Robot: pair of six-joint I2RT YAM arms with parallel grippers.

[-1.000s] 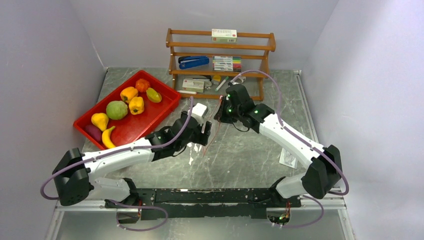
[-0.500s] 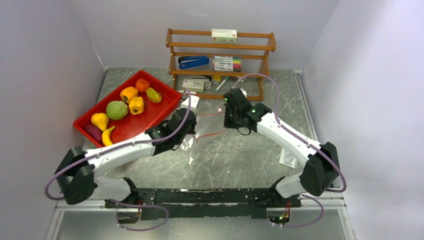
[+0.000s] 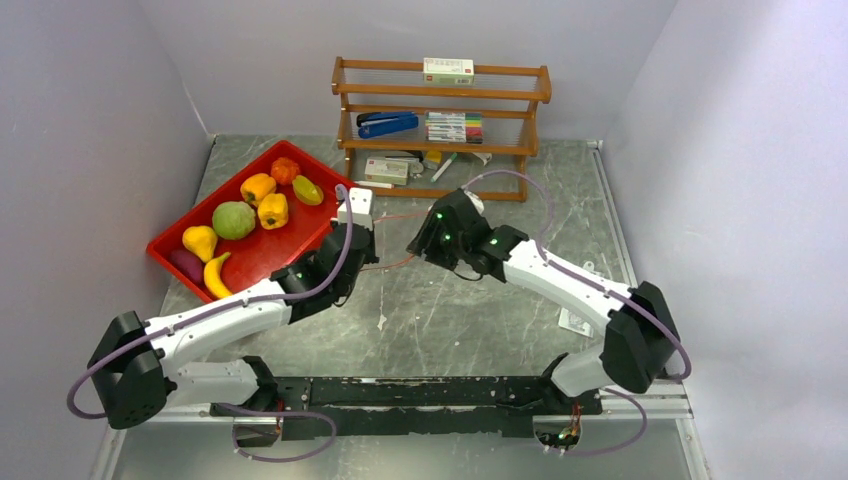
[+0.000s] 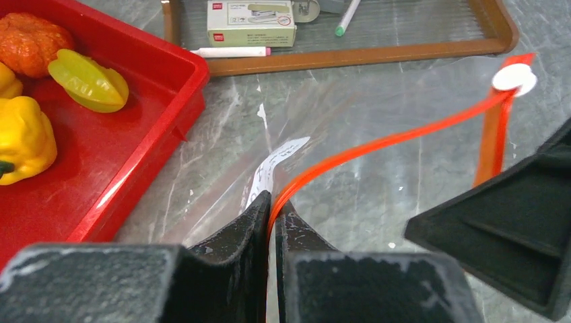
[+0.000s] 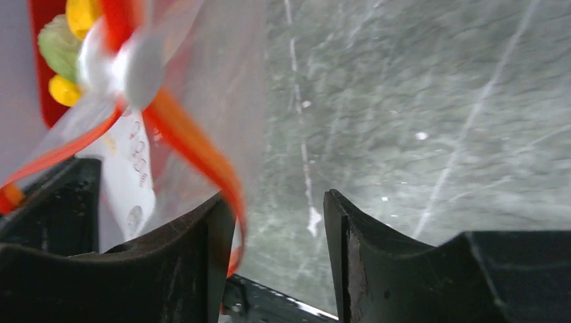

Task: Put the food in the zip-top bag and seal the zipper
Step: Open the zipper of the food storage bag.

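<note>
Just right of the red tray (image 4: 168, 128), holding the zip-top bag (image 4: 350, 108) up by its mouth, clear film sagging toward the table (image 3: 470, 310). On the left gripper (image 4: 272, 202): pinched tight on the zipper (image 4: 377, 145), no gap showing between the jaws. On the right gripper (image 5: 275, 202): parted, bare table visible through the gap, orange strip lying against the inner face of one finger, apparently not clamped. Reads as the bag-positioning step, bringing the mouth over to the food (image 3: 234, 220), which lies entirely in the tray, with none in the bag yet. Seems partly open already, judging by the strip turning back on itself at the white slider tab (image 4: 514, 79). Next calls for a firm hold on the far lip, spreading the mouth wide, then freeing one arm to fetch a piece. Some risk of the limp film folding shut once released. Compared with a second ago: both grippers shifted left toward the tray, the left one now right at its edge instead of out over bare table, with the bag carried along between them.
</note>
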